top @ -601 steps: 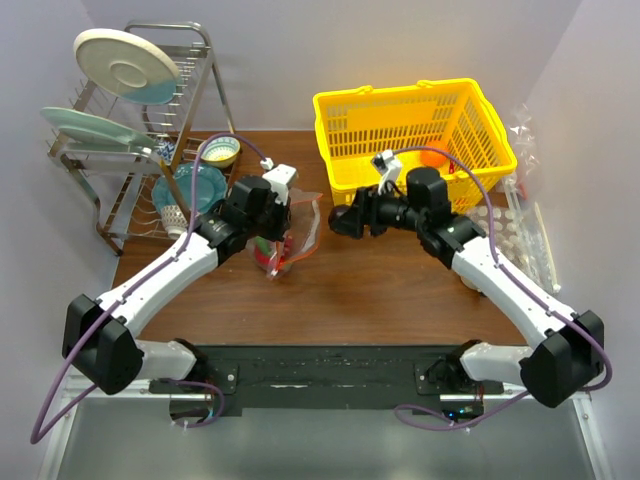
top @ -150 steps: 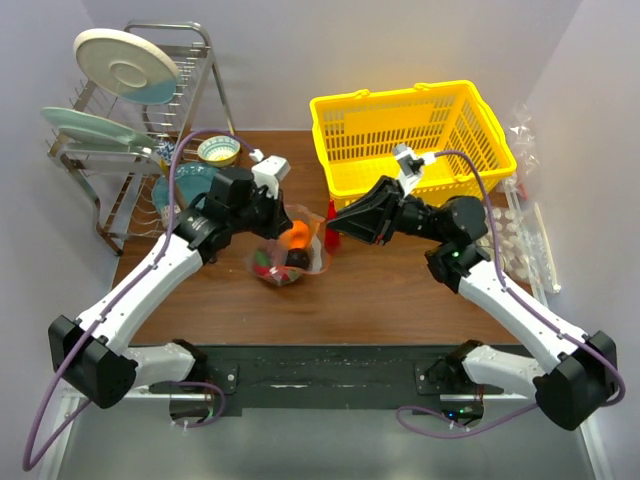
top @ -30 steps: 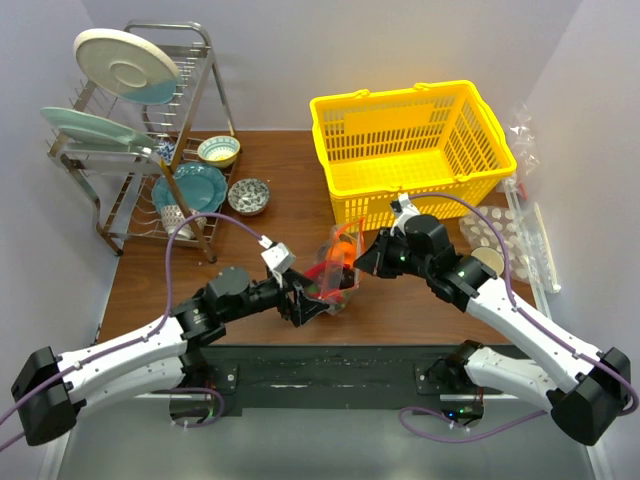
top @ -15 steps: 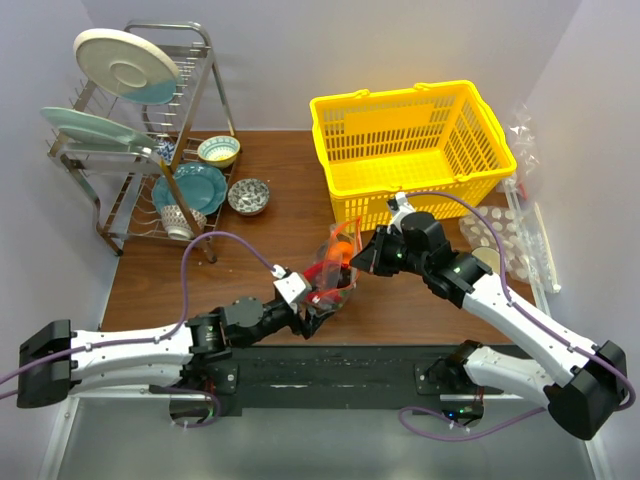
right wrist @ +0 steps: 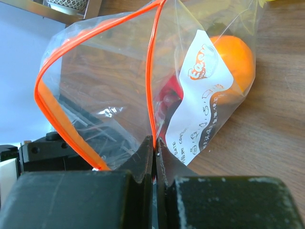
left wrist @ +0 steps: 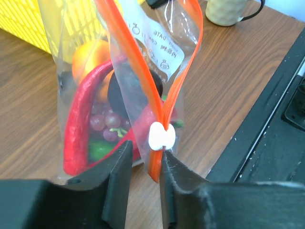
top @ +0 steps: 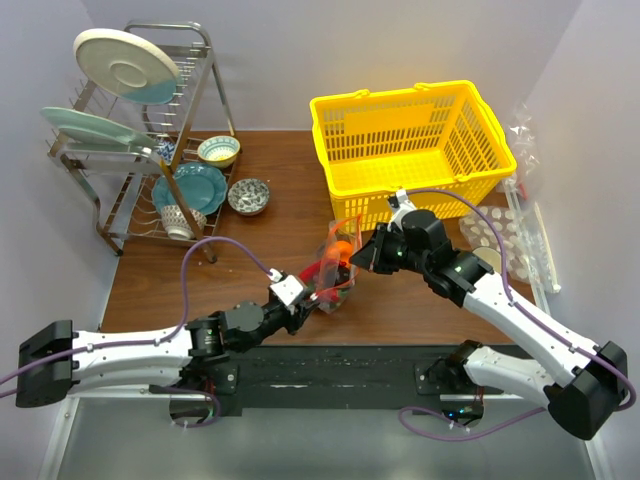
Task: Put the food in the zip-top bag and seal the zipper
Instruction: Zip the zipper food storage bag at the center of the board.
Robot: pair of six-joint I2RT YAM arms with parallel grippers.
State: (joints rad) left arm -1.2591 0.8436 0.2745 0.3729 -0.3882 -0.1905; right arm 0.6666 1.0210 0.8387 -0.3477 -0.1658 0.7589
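The clear zip-top bag (top: 336,266) stands on the table, held up between my grippers. Inside it show an orange (left wrist: 90,55), dark red grapes (left wrist: 105,121), a dark round fruit (left wrist: 131,90), a long red pepper (left wrist: 78,126) and something green (left wrist: 100,149). The red-orange zipper (left wrist: 138,62) gapes open above its white slider (left wrist: 161,136). My left gripper (left wrist: 145,164) straddles the zipper's end just below the slider; the strip touches one finger and a gap remains on the other side. My right gripper (right wrist: 155,143) is shut on one side of the bag's open rim (right wrist: 151,71).
A yellow basket (top: 415,130) stands behind the bag. A dish rack (top: 130,140) with plates, a teal plate (top: 190,185) and two small bowls (top: 248,196) fill the back left. A mug (left wrist: 228,12) and dimpled packaging (top: 520,230) lie right. The black base rail (top: 330,365) runs along the near edge.
My left gripper's jaws have narrowed from wide apart to a small gap around the zipper's end by the slider. The right gripper keeps its pinch and has barely moved.
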